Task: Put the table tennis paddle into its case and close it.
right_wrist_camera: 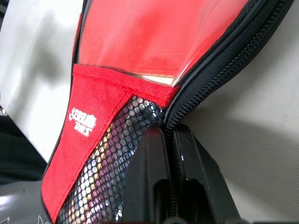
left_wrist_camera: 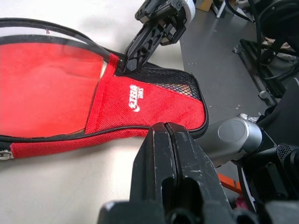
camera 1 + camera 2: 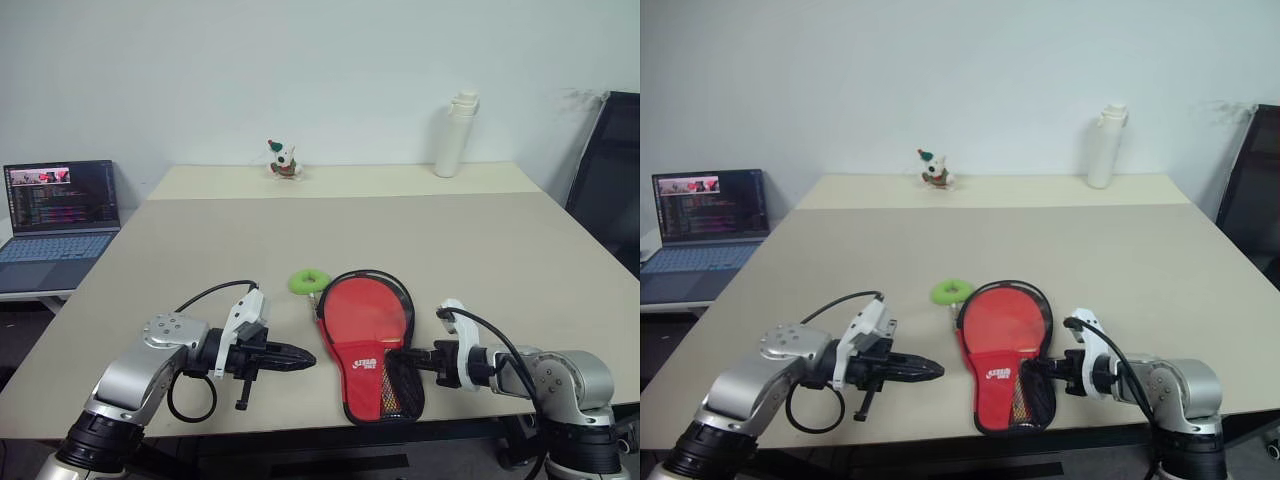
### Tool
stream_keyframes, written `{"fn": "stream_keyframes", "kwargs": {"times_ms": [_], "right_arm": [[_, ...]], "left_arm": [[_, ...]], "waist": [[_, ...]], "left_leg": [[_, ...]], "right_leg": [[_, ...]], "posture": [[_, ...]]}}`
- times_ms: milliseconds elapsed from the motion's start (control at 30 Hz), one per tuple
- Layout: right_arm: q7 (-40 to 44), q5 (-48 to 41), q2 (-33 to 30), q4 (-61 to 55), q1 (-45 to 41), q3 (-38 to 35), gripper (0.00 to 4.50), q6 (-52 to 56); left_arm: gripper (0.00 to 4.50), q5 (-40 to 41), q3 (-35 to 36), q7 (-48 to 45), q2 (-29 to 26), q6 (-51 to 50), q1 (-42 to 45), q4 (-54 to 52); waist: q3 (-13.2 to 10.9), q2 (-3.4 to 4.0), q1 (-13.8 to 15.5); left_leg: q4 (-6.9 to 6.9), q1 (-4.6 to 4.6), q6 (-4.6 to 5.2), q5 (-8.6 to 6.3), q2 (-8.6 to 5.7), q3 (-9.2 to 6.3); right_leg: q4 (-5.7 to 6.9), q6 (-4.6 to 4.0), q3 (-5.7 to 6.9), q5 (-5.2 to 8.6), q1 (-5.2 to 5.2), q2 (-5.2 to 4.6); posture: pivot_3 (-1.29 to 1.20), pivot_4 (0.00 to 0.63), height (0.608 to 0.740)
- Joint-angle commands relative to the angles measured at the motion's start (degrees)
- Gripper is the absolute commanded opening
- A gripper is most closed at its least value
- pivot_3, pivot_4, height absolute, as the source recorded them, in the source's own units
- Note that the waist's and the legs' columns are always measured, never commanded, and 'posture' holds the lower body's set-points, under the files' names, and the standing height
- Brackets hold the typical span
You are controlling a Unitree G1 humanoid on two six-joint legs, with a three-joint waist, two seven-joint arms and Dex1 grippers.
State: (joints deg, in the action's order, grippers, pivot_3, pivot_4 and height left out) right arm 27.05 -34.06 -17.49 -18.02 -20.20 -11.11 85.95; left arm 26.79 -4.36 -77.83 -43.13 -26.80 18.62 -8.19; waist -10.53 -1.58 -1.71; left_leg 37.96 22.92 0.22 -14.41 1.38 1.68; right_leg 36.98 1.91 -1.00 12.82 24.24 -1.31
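Zipping comes next: my left end effector, once closed on the zipper's green ring, should pull steadily while my closed right end effector steadies.

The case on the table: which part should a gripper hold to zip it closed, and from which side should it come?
Probably the green ring on the zipper pull, at the left side of the case's wide end; the right gripper is already shut on the zipped rim. Come from the robot's left, low along the table; the case lies flat, so only its rim gives an edge.

Head cameras overlook the table (image 3: 480, 250); wrist cameras closely share the case (image 2: 140, 100).
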Motion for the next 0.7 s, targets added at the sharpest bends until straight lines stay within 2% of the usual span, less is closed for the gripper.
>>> {"fn": "stream_keyframes", "kwargs": {"times_ms": [33, 100, 200, 300, 433, 567, 667, 700], "right_arm": [[-2.2, 0.3, 0.3, -1.5, 1.1, -1.3, 0.51, -0.7], [-4.0, 0.5, 1.4, -1.6, 1.2, -3.7, 1.03, -0.3], [-7.5, 0.5, 5.5, -1.2, -0.1, -10.8, 2.10, 1.3], [-7.4, -1.7, 7.5, -3.8, 0.5, -14.8, 3.11, 3.6], [-1.1, -7.3, 2.6, -11.2, 4.2, -11.5, 4.49, 1.5], [2.5, -9.4, -0.6, -14.3, 3.9, -9.4, 4.49, -6.4], [2.7, -7.6, -1.6, -13.6, 1.5, -6.3, 4.50, -13.0], [2.9, -7.2, -2.0, -13.3, 0.7, -5.1, 4.50, -14.8]], "left_arm": [[0.00, 0.0, 1.1, 1.0, -0.5, 0.9, 0.4, 0.1], [0.00, -0.1, 1.5, 1.9, -0.5, 0.8, 0.2, 0.4], [0.00, -0.2, 2.3, 4.3, -0.1, 0.2, 0.3, 1.6], [0.00, -0.2, 2.8, 6.2, 0.1, 0.3, 0.6, 2.7], [0.00, 0.2, 4.6, 10.5, 1.1, -1.1, 2.6, 5.3], [0.00, 0.3, 6.4, 14.2, 2.5, -2.4, 5.8, 9.1], [0.59, -2.4, 6.6, 17.6, 4.4, 0.8, 9.1, 14.0], [0.92, -3.3, 6.5, 19.0, 5.0, 1.5, 10.4, 15.9]], "waist": [[0.0, 0.00, 0.0], [0.0, -0.01, 0.0], [0.0, -0.02, 0.0], [0.0, -0.02, 0.1], [0.0, -0.02, 0.4], [0.0, -0.02, 0.0], [0.0, -0.02, -0.3], [0.0, -0.02, -0.3]], "left_leg": [[0.00, 0.00, 0.00, 0.00, 0.00, 0.00], [0.00, -0.01, 0.00, 0.00, 0.00, 0.00], [0.02, -0.03, 0.00, 0.00, 0.02, -0.01], [0.05, -0.04, 0.00, 0.00, 0.02, -0.01], [0.04, 0.00, 0.00, 0.00, -0.01, -0.04], [0.02, 0.00, 0.00, 0.00, 0.00, -0.03], [0.02, -0.10, 0.00, 0.00, 0.05, 0.01], [0.02, -0.10, 0.00, 0.00, 0.08, 0.01]], "right_leg": [[0.00, 0.00, 0.00, 0.00, -0.01, 0.00], [0.00, 0.00, 0.00, 0.00, -0.01, 0.00], [0.01, 0.01, 0.00, 0.00, -0.04, 0.00], [0.03, 0.01, 0.00, -0.02, -0.07, -0.01], [-0.03, 0.01, 0.04, -0.01, -0.07, -0.04], [-0.04, 0.01, 0.04, 0.00, -0.06, -0.02], [0.04, 0.02, -0.01, -0.01, -0.07, 0.06], [0.04, 0.02, -0.01, -0.01, -0.06, 0.10]], "posture": [[0.00, 0.150, 0.740], [0.00, 0.150, 0.740], [0.00, 0.150, 0.740], [0.00, 0.150, 0.740], [0.00, 0.150, 0.740], [0.00, 0.150, 0.740], [0.00, 0.150, 0.740], [0.00, 0.150, 0.740]]}}
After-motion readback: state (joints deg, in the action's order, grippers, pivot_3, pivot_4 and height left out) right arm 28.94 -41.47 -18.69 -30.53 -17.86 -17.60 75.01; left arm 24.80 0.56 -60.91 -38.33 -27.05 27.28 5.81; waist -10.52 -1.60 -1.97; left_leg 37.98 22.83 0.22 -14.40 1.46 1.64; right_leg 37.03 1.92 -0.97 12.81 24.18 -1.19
